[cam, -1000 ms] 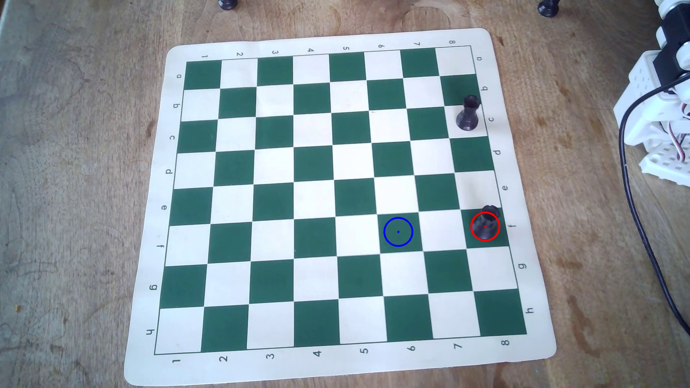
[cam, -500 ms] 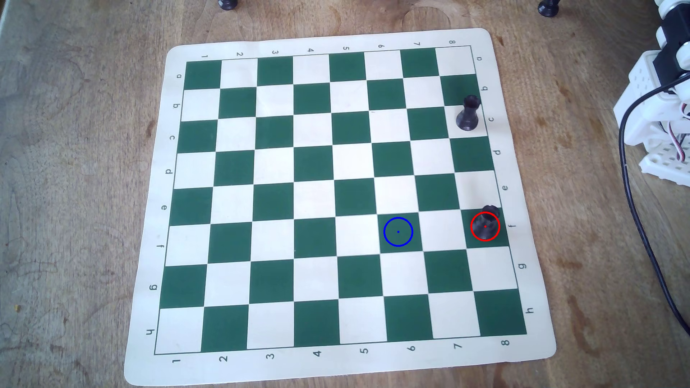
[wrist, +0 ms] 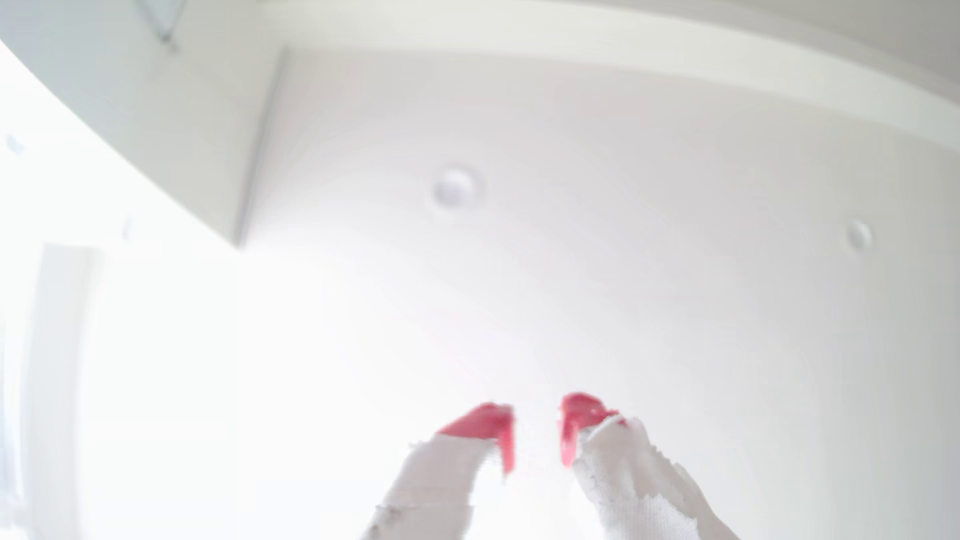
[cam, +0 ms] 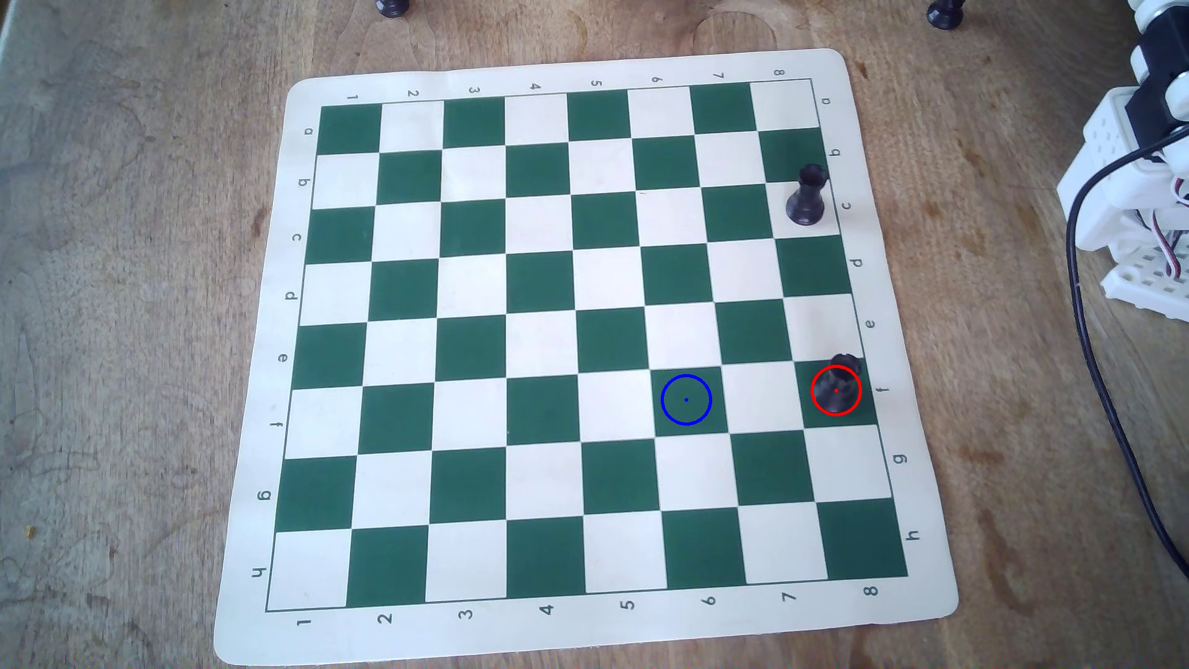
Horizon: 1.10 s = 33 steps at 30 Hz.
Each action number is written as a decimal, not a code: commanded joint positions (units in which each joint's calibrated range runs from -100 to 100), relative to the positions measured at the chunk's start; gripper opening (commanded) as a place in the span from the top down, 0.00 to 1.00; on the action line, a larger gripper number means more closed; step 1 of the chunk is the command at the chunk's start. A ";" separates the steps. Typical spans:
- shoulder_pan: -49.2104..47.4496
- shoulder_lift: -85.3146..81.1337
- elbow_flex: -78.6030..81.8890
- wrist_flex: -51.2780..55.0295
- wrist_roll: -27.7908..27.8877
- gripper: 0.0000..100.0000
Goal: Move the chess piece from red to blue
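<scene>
In the overhead view the chess piece [cam: 842,364], a small black rook, stands upright inside the red circle [cam: 836,390] on the green square f8, near the board's right edge. The blue circle [cam: 686,399] lies two squares to the left on green f6, with nothing in it. My gripper [wrist: 537,415] shows only in the wrist view, aimed at a white ceiling. Its two white fingers with red tips [wrist: 488,420] stand a little apart, open and holding nothing. Neither the board nor the rook appears in the wrist view.
An identical black rook [cam: 806,196] stands on c8. The green and cream board mat [cam: 579,630] lies on a wooden table. My white arm base [cam: 1139,193] and a black cable [cam: 1094,360] are at the right edge. Two dark pieces [cam: 392,6] [cam: 944,14] sit at the top edge.
</scene>
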<state>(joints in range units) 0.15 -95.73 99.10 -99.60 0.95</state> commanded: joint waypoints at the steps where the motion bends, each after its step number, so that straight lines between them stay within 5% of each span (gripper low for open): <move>1: -0.58 -0.11 0.90 9.92 -1.56 1.00; 5: -0.50 -0.03 0.81 28.68 0.00 1.00; 7: -0.42 -0.03 0.81 36.46 7.33 0.98; 11: -0.89 -0.03 0.81 45.63 10.35 0.92; 12: -0.89 -0.03 0.90 47.68 9.47 0.83; 21: -0.19 -0.03 0.90 68.23 8.79 0.63; 27: 1.69 -0.03 -1.18 85.76 7.23 0.60; 33: 3.96 0.06 -17.95 114.18 4.05 0.61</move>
<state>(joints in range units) 3.17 -95.39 95.30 -2.87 6.62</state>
